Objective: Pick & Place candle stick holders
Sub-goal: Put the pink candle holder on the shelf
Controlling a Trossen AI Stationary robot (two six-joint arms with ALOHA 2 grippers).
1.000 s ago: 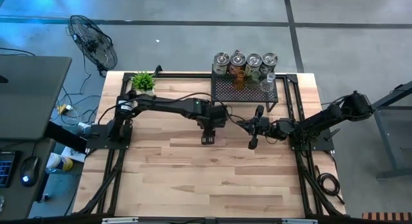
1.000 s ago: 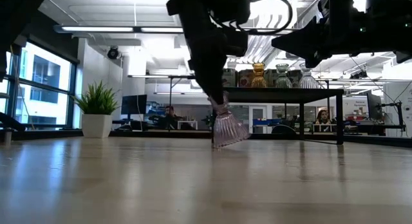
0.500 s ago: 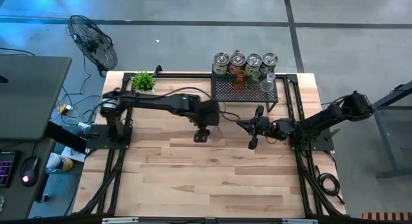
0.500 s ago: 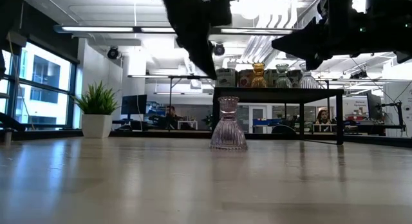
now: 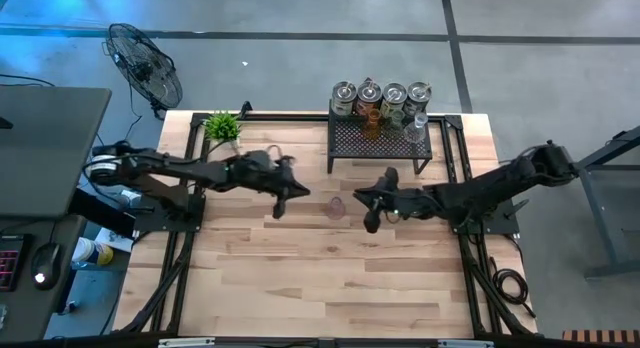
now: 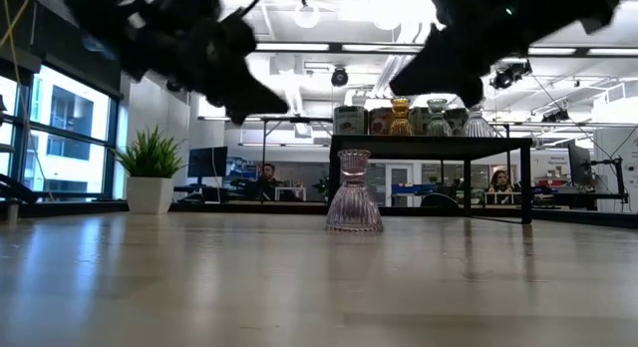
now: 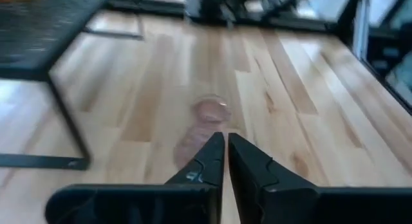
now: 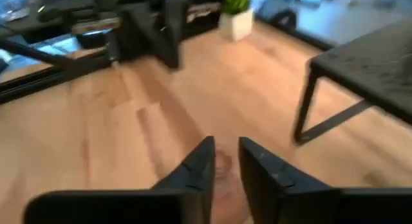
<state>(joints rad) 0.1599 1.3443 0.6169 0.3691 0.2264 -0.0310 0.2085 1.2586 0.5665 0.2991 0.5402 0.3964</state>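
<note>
A pink ribbed glass candle stick holder (image 5: 336, 206) (image 6: 353, 192) stands upright on its flared base in the middle of the wooden table, and nothing touches it. My left gripper (image 5: 282, 200) (image 7: 225, 153) hovers to its left, above the table, with its fingers shut and empty. My right gripper (image 5: 360, 201) (image 8: 225, 156) hovers just right of the holder, also raised, its fingers a narrow gap apart and pointing at the holder (image 8: 222, 163). Several more holders (image 5: 380, 96) (image 6: 399, 118) stand on top of the black mesh rack (image 5: 380, 140).
The black mesh rack (image 6: 429, 143) stands on legs at the table's far edge, right of centre. A green potted plant (image 5: 222, 126) (image 6: 150, 168) sits at the far left corner. Bare wood (image 5: 330, 278) fills the table's near half.
My left gripper has let go of the pink holder, risen and drawn back toward the table's left edge. The holder, tilted in the hold a second ago, now stands upright on the table. My right gripper has moved left toward the holder.
</note>
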